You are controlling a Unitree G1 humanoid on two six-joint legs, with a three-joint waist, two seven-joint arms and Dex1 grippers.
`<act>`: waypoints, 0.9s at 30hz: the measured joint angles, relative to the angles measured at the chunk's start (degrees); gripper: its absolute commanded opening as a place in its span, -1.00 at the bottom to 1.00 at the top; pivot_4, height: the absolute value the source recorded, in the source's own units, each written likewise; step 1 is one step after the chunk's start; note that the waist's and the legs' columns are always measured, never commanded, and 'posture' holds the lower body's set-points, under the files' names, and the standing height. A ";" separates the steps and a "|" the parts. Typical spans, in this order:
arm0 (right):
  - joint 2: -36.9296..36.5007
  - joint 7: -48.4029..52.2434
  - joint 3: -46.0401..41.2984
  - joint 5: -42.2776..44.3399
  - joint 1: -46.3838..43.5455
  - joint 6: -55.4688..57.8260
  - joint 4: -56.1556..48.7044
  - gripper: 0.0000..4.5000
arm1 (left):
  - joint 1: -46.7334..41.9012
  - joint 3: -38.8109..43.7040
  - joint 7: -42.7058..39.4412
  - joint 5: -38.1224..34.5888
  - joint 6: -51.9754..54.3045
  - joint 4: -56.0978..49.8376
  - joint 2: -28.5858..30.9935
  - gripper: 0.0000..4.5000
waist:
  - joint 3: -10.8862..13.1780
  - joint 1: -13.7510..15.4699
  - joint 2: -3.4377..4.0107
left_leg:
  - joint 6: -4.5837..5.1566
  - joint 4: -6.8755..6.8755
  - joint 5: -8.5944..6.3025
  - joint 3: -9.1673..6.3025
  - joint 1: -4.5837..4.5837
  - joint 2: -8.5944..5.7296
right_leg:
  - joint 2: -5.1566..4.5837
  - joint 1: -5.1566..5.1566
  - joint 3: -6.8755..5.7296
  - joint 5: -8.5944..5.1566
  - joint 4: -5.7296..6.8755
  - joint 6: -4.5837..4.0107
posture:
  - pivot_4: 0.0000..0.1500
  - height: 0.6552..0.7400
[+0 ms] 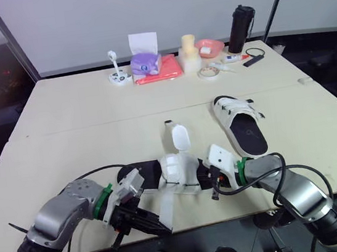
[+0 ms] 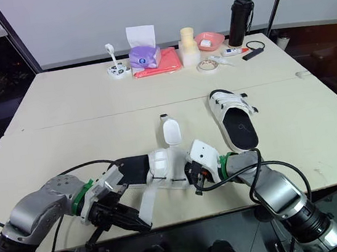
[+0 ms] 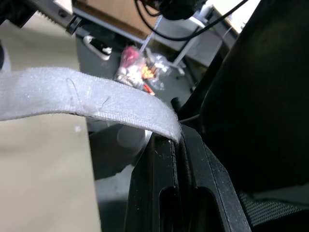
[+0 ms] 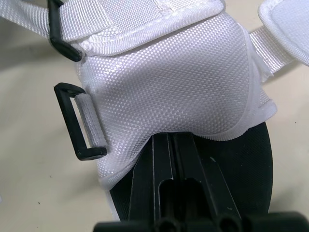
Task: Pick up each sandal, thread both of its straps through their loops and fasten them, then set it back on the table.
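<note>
Looks about half done. Reckon the far sandal (image 1: 240, 126), at 2 o'clock on the table (image 1: 94, 129), finished: lying flat, straps closed across. Left to do: threading and fastening on the near sandal (image 1: 176, 171), at 6 o'clock by the front edge. Pinching its loose strap (image 3: 87, 96) in the left gripper (image 1: 161, 226), clamping its side with the right gripper (image 4: 169, 142). Shows white fabric upper, black sole, one empty black loop (image 4: 77, 121), second strap (image 1: 180, 138) sticking up toward 12.
</note>
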 measured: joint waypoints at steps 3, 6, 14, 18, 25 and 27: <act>0.00 0.14 0.13 -0.03 -0.20 -0.17 0.17 -1.00 | -1.40 1.75 0.91 -2.36 1.17 -0.13 -0.21 -0.99 | 0.00 -0.07 0.01 | 0.00 0.00 0.00 0.02 -0.03 0.02 | 0.02 -0.04 0.01 0.00 0.00 0.00 | 1.00 0.87; 0.00 0.27 0.29 -0.04 -0.51 -0.50 0.51 -1.00 | -3.36 3.29 2.18 -4.73 2.45 -0.11 -1.37 -0.99 | 0.01 -0.06 -0.01 | 0.00 0.00 0.00 0.01 -0.09 0.02 | 0.05 -0.10 0.00 0.01 0.01 0.00 | 1.00 0.87; 0.15 0.34 0.68 -0.07 -0.97 -1.72 1.43 -1.00 | -12.19 5.63 7.26 -8.84 7.51 7.34 -6.96 -0.99 | 0.03 0.06 -0.02 | 0.01 0.03 0.01 0.02 -0.13 0.02 | 0.10 -0.14 -0.01 0.09 0.05 0.15 | 1.00 0.87; 0.67 0.17 1.17 -0.27 -1.52 -2.25 2.07 -1.00 | -17.08 6.58 12.31 -9.20 9.21 13.87 -11.59 -0.99 | 0.06 0.13 -0.07 | 0.01 0.07 0.02 0.02 -0.14 0.00 | 0.12 -0.14 -0.01 0.11 0.07 0.19 | 1.00 0.87; 1.10 -0.33 1.55 -0.54 -1.84 -2.53 2.21 -1.00 | -22.47 7.15 16.38 -7.72 9.86 24.91 -16.43 -0.99 | 0.07 0.32 -0.08 | 0.00 0.10 0.03 -0.07 -0.31 -0.34 | 0.04 -0.22 -0.03 0.12 0.10 0.25 | 1.00 0.87; 1.11 -0.47 1.55 -0.54 -1.80 -2.52 2.16 -1.00 | -23.60 7.13 16.49 -7.14 9.86 27.44 -17.40 -0.99 | 0.07 0.32 -0.08 | 0.00 0.13 0.03 -0.09 -0.35 -0.35 | 0.04 -0.23 -0.05 0.13 0.10 0.26 | 1.00 0.87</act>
